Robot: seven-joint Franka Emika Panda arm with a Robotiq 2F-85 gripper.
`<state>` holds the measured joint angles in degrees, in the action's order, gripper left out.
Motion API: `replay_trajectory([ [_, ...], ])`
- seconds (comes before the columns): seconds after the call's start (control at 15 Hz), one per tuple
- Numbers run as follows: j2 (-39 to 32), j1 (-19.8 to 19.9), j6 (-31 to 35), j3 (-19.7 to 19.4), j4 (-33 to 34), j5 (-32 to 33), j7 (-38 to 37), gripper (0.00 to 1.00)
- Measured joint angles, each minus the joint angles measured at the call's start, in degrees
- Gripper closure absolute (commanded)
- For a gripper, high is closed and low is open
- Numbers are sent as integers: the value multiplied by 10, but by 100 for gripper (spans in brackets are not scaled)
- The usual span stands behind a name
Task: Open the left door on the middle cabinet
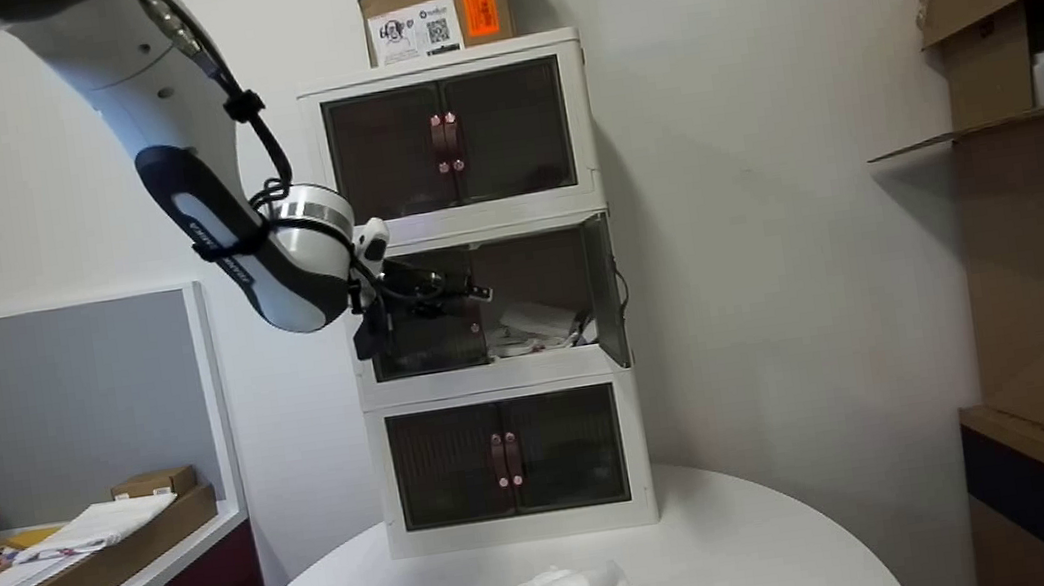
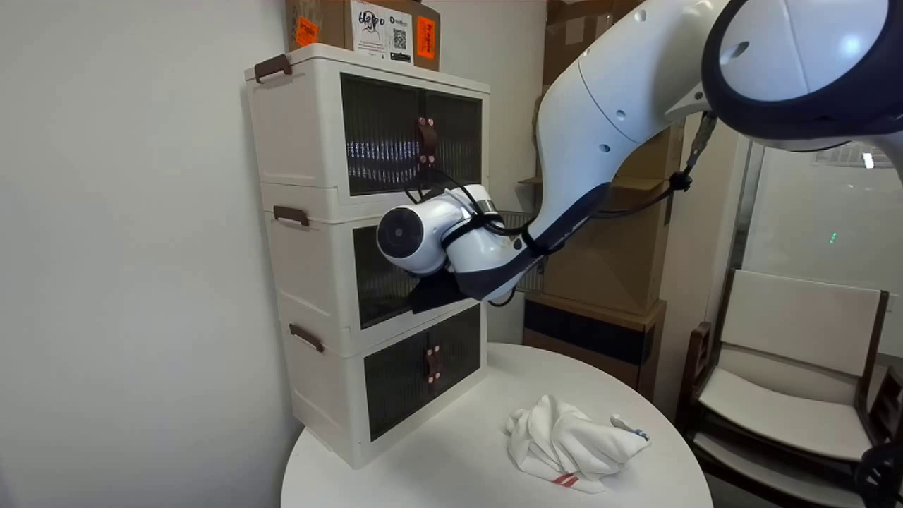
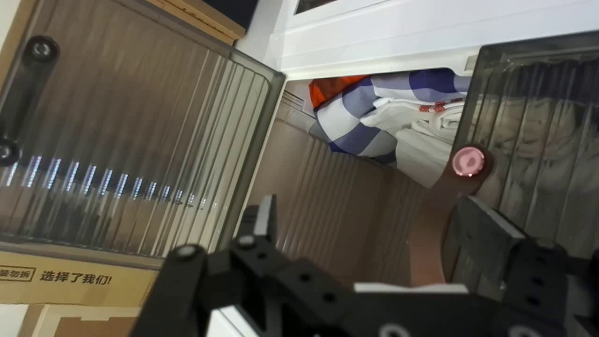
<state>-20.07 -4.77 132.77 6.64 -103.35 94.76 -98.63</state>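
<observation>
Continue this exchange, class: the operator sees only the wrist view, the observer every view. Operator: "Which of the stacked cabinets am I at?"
Observer: The middle cabinet; in both exterior views it sits between the top cabinet and the bottom cabinet.
Operator: My open end effector is near the handle of the left door. What lies in front of the cabinets?
Observer: A crumpled white cloth, on the round white table.
Operator: And how are the doors above?
Observer: On the top cabinet, both doors are shut.

Both exterior views share 3 cabinets point(image 1: 513, 374).
</observation>
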Motion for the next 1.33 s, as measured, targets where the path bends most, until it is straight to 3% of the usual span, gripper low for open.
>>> replay_trajectory([
  [0.47,-17,-4,10,0,13,23,0,90],
  [0.6,-19,-5,13,0,13,27,0,100],
  [0.93,-20,-4,25,0,7,28,0,99],
  [1.27,-8,-4,48,3,-47,19,0,99],
  [1.33,-2,-4,50,5,-61,17,0,72],
])
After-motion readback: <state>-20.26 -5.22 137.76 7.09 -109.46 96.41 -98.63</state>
